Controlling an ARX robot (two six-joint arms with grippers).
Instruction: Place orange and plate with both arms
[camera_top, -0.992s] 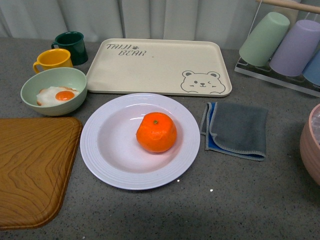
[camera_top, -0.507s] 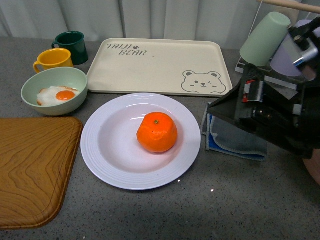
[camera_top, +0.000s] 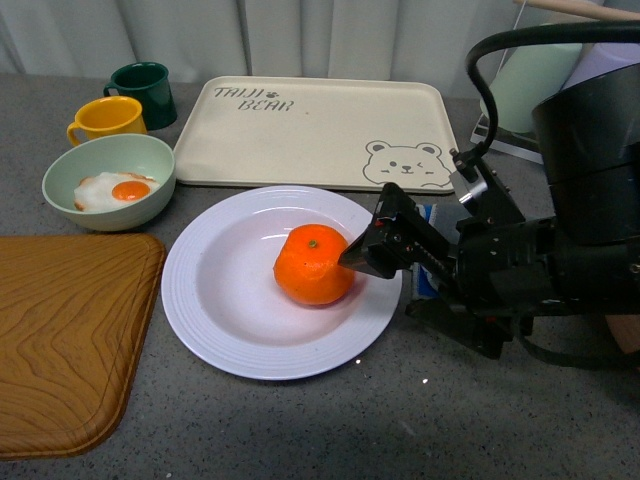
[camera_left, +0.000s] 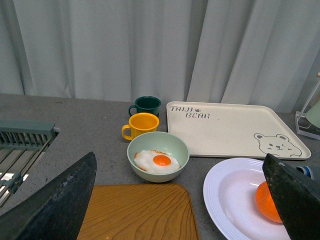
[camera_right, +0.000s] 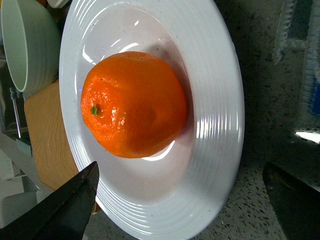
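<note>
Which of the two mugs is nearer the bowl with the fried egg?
The yellow mug: it stands just behind the pale green bowl, while the dark green mug sits farther back.

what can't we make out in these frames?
- Cloth: in the front view the right arm covers nearly all of it. In the right wrist view it is blurred and cut by the edge.
- Cup rack: in the front view the right arm hides most of it. One green cup shows.
- Orange: in the left wrist view it is partly behind the left gripper.
- Left gripper: absent from the front view, so its place over the table is unknown.
</note>
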